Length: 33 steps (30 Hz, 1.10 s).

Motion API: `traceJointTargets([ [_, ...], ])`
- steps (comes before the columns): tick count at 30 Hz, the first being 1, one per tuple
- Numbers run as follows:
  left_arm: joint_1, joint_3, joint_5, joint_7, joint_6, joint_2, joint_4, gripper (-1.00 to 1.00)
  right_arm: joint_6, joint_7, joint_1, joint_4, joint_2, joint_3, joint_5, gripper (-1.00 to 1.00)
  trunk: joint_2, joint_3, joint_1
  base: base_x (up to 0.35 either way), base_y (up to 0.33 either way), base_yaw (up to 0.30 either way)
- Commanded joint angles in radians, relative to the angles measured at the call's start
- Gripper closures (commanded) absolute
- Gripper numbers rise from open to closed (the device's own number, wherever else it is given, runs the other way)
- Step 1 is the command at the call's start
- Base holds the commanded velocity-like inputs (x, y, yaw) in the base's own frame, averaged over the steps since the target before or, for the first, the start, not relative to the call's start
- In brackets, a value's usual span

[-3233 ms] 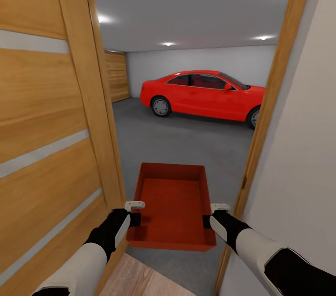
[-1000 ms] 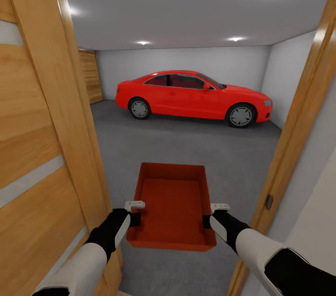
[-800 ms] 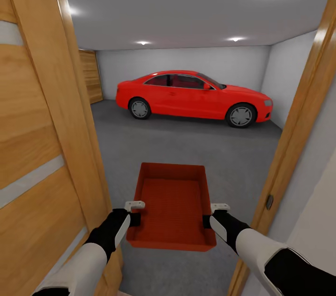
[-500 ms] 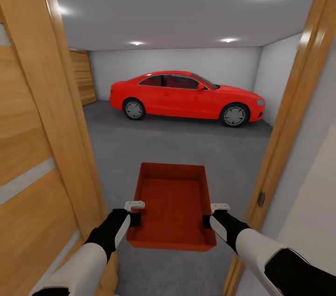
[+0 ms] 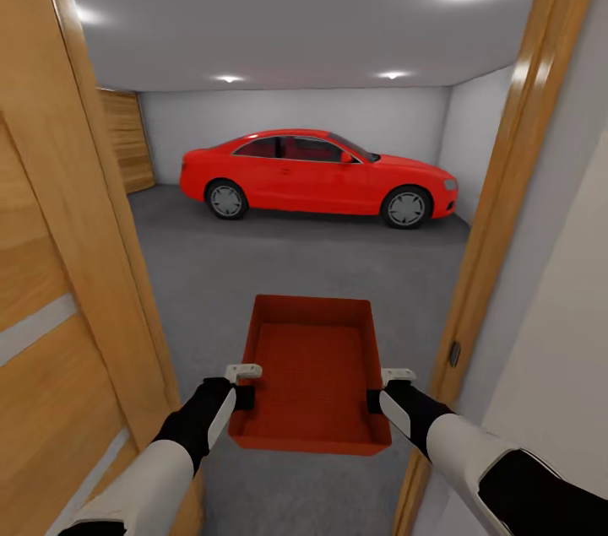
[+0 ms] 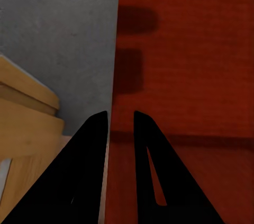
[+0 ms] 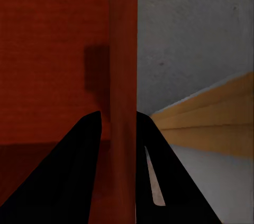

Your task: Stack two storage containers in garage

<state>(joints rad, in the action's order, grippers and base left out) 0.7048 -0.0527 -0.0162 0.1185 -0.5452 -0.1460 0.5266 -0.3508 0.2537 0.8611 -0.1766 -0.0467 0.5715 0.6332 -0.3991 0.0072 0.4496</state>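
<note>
Orange-red rectangular open-top storage container (image 5: 311,371) with straight walls and a ribbed bottom, held level in the air between the robot's two arms, low and central in the head view. Its inside holds nothing. The left gripper (image 5: 244,395) pinches the container's left wall near the front corner; in the left wrist view its black fingers (image 6: 87,176) sit narrow, one on each side of that thin wall. The right gripper (image 5: 377,399) clamps the right wall the same way, and the right wrist view shows its fingers (image 7: 69,173) closed against the wall's two faces. Beneath the container lies the dark grey mottled concrete floor (image 5: 295,262). A light wooden door (image 5: 59,266) stands open on the left, and a wooden door frame (image 5: 498,190) rises on the right. Far across the garage, a glossy red car (image 5: 317,177) is parked side-on against the pale back wall (image 5: 295,110).
</note>
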Motion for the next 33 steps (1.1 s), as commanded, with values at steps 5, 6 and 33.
traceJointTargets([
  [5, 0.001, -0.006, -0.024, 0.055, -0.005, 0.002, 0.009, 1.00, -0.002, 0.006, -0.001, -0.001, 0.001, 0.061, 0.045, 1.00, -0.001, -0.001, 0.000, 0.000, 0.282, -0.001],
  [6, 0.001, -0.005, -0.023, 0.060, -0.004, 0.002, 0.009, 1.00, -0.002, 0.006, -0.001, -0.001, 0.001, 0.061, 0.044, 1.00, -0.001, -0.001, 0.000, 0.000, 0.303, 0.000],
  [33, 0.001, 0.001, -0.022, 0.073, -0.001, 0.002, 0.009, 1.00, -0.002, 0.006, -0.001, -0.001, 0.001, 0.061, 0.044, 1.00, -0.001, 0.008, 0.000, 0.000, 0.044, -0.110],
])
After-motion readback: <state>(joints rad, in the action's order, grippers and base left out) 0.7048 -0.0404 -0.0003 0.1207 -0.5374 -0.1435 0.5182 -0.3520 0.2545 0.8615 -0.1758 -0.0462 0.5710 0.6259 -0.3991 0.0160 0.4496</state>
